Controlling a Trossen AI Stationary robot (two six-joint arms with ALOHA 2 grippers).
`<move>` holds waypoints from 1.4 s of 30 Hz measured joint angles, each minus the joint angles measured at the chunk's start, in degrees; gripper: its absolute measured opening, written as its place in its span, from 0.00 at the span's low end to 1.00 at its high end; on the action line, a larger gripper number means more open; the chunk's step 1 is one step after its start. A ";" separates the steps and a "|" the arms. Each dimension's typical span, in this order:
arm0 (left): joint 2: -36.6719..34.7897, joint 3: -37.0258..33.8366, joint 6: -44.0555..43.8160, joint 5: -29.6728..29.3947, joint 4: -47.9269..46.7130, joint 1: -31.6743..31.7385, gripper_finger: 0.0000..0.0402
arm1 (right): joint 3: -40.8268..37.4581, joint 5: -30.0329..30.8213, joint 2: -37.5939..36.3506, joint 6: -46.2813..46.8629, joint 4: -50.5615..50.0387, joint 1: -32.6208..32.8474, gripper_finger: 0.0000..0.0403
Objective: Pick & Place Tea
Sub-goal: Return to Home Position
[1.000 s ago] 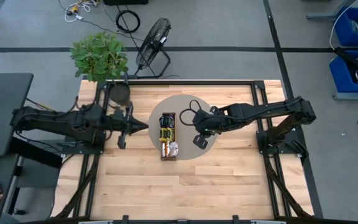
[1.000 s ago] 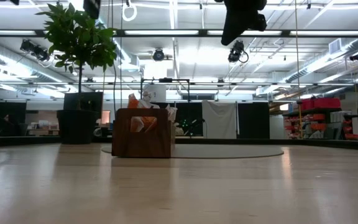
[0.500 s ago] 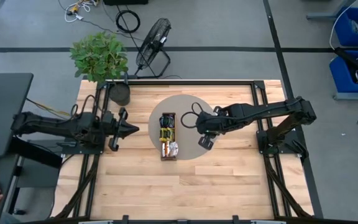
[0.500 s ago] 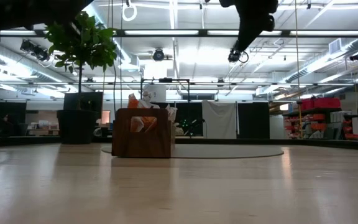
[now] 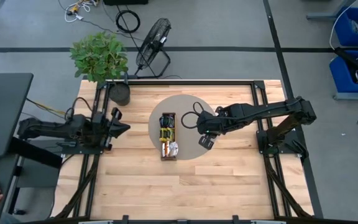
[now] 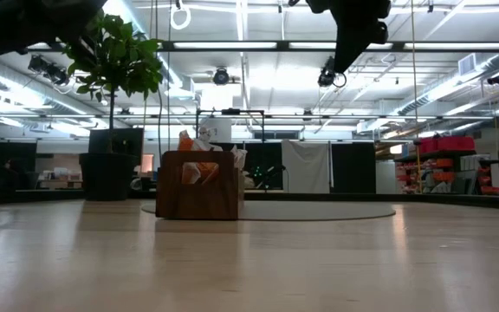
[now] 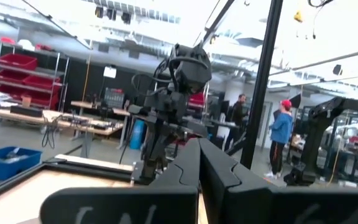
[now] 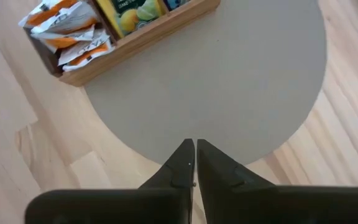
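Right gripper (image 5: 205,142) hangs over the round grey mat (image 5: 188,104), just beside the long brown wooden tray (image 5: 168,158). I see its 2 fingers (image 8: 185,163) pressed together, holding nothing. Small flat square tea sachets (image 5: 167,134) sit inside the tray, with the orange-and-white sachets (image 8: 73,30) at 1 end. Left gripper (image 5: 124,127) waits at the left edge of the pale wooden table (image 5: 229,180), fingers likewise clenched and empty.

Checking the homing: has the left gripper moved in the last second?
Yes. In the high view the left gripper has pulled back from the tray, toward the left edge of the table; its tip was nearer the tray before.
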 joint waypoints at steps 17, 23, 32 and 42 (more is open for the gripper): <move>-7.32 -4.12 -0.92 1.56 -10.29 -0.02 0.01 | 0.00 -5.65 0.00 -4.76 2.46 0.06 0.01; -7.32 -4.12 -2.62 3.07 -19.70 -0.02 0.01 | 0.00 -8.48 0.00 -7.16 3.38 0.10 0.00; -7.29 -4.14 -4.37 2.85 -28.11 -0.02 0.01 | -0.02 -8.27 -1.01 -14.44 3.17 0.98 0.00; -6.80 -4.12 -4.26 1.19 -28.82 -0.02 0.01 | -14.08 -4.63 -13.92 -8.36 7.14 1.35 0.00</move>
